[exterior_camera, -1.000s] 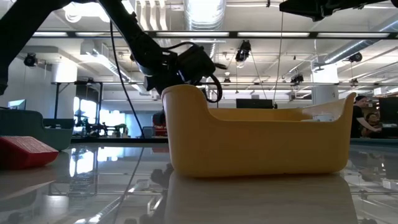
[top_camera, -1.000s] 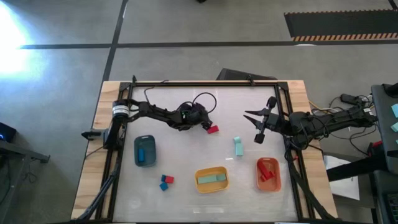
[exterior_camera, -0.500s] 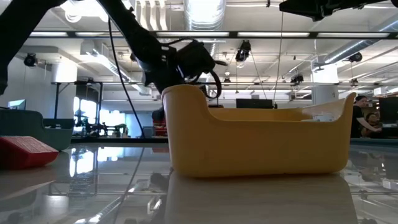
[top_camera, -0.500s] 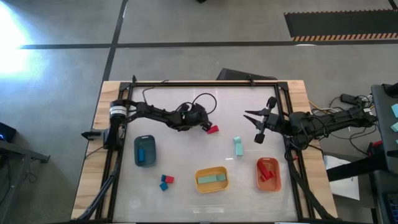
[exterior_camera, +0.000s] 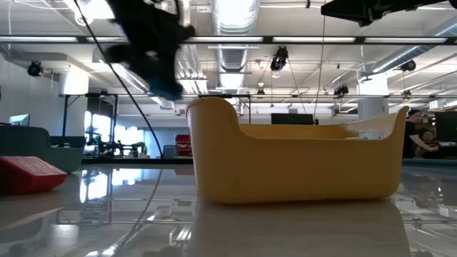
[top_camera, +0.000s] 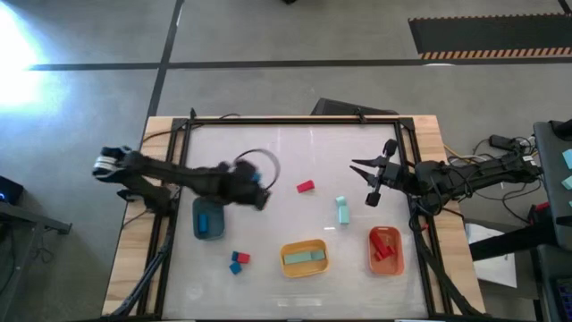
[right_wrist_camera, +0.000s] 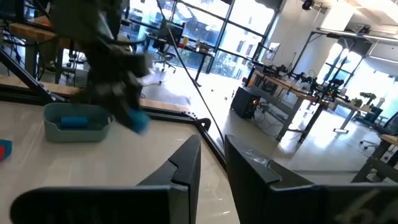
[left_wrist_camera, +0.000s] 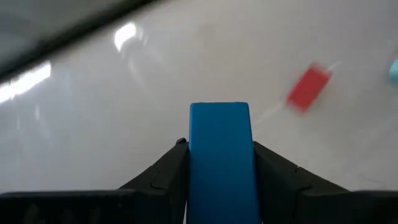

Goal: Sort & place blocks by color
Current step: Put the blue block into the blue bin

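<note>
Left tool (left_wrist_camera: 219, 163) clamping blue block (left_wrist_camera: 221, 158), arm motion-blurred

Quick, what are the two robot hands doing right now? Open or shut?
Left gripper: shut on a blue block.
Right gripper: holds nothing, fingers a narrow gap apart.

Open-plan robotics lab: exposed ceiling ducts (exterior_camera: 235, 18) and strip lights, glass walls (right_wrist_camera: 186, 28), workbenches (right_wrist_camera: 298, 93) with gear, polished concrete floor (top_camera: 268, 36)
</note>
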Available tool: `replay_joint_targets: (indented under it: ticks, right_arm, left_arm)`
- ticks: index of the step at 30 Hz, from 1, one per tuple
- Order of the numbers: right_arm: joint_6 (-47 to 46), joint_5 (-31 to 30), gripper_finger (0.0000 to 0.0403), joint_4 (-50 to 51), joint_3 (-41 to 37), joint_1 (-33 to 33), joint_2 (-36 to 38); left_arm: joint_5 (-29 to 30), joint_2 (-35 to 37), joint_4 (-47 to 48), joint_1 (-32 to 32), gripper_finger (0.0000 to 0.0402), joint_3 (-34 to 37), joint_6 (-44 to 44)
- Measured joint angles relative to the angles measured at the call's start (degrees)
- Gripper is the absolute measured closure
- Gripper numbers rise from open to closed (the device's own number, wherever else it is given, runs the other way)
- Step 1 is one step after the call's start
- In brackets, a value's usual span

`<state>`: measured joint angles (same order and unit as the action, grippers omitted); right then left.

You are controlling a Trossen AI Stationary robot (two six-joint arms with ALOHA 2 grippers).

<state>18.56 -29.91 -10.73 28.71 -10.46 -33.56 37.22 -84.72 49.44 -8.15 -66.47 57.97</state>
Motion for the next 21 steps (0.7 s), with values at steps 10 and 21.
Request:
replay_joint_targets:
  ticks: [10, 21]
  right_arm:
    - [0.0, 0.0, 0.0339, 0.0, 0.0, 0.0, 0.0]
    - [0.0, 0.0, 0.0339, 0.1, 0.0, 0.0, 0.0]
  left_arm:
    - [-10.9, 5.0, 27.1, -13.6, 0.0272, 1.1, 36.2]
    - [-20.4, 0.5, 27.5, -13.6, 0.027, 7.1, 39.7]
